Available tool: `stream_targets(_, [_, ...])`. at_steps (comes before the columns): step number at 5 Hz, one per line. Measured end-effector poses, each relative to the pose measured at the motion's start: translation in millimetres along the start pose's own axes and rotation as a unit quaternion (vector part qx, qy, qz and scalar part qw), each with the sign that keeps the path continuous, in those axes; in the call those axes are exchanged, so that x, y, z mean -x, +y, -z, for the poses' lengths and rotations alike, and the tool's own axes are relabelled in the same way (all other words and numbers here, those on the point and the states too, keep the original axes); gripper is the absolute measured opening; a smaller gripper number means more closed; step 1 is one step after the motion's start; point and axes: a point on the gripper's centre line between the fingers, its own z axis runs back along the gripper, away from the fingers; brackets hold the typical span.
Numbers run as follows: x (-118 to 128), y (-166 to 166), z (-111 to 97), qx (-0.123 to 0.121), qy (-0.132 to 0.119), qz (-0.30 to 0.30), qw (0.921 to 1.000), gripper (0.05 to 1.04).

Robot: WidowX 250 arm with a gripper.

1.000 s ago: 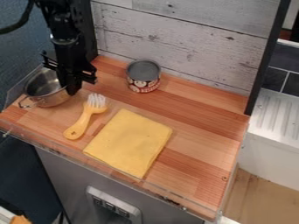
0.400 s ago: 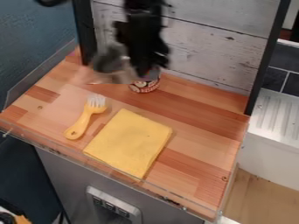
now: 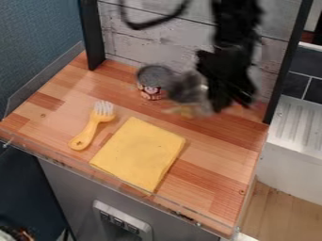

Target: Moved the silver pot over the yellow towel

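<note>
The black gripper (image 3: 217, 104), blurred, hangs over the back right part of the wooden counter. Held at its left side is the silver pot (image 3: 187, 92), also blurred and raised off the wood, so the gripper is shut on its right edge. The pot is up and to the right of the yellow towel (image 3: 140, 153), which lies flat near the counter's front middle. The fingertips are partly lost in the blur beside the pot.
A can (image 3: 151, 84) stands at the back, just left of the pot. The yellow brush (image 3: 92, 125) lies left of the towel. Behind the counter (image 3: 213, 174) rises a plank wall with dark posts at both ends.
The gripper has carried the pot up off the counter's left end and across to the right, past the can. The towel, brush and can have stayed in place.
</note>
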Motion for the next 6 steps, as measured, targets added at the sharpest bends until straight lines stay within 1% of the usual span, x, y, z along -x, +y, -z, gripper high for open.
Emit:
stream_targets(1, [-4.3, -4.5, 29.2, 0.015, 0.03, 0.006, 0.9994, 0.071])
stream_targets(2, [-4.4, -2.9, 42.5, 0.018, 0.047, 0.003, 0.9987, 0.071])
stream_targets(3, [6.3, 6.2, 47.4, 0.015, 0.059, -0.012, 0.9981, 0.071])
stream_targets(4, [14.8, 23.3, 49.8, 0.013, 0.062, -0.039, 0.9973, 0.071])
stream_targets(5, [21.7, 33.7, 48.8, 0.02, 0.061, -0.068, 0.9956, 0.09])
stream_targets(6, [28.9, 33.4, 47.0, 0.037, 0.064, -0.117, 0.9904, 0.261])
